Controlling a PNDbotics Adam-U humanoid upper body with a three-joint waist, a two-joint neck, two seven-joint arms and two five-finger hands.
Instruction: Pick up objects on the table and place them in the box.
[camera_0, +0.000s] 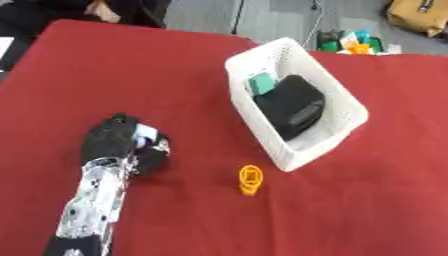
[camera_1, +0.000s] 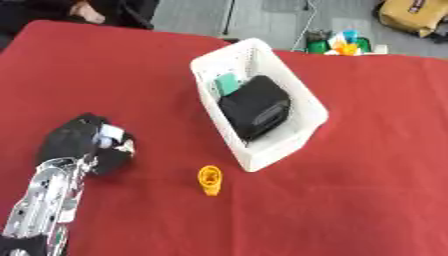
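A red cloth is covering the table (camera_0: 175, 75), which is lying askew across the view. The left hand (camera_0: 122, 142) is resting low on the left side, its fingers curling round a small pale thing (camera_0: 145, 133). An orange piece (camera_0: 250, 179) is lying on the cloth just beside the near corner of the white box (camera_0: 337, 95). The box is holding a black block (camera_0: 293, 105) and a green item (camera_0: 260, 83). Beyond the table, grey floor (camera_0: 262, 15) is showing, with colourful clutter (camera_0: 350, 42) and a tan bag (camera_0: 420, 15).
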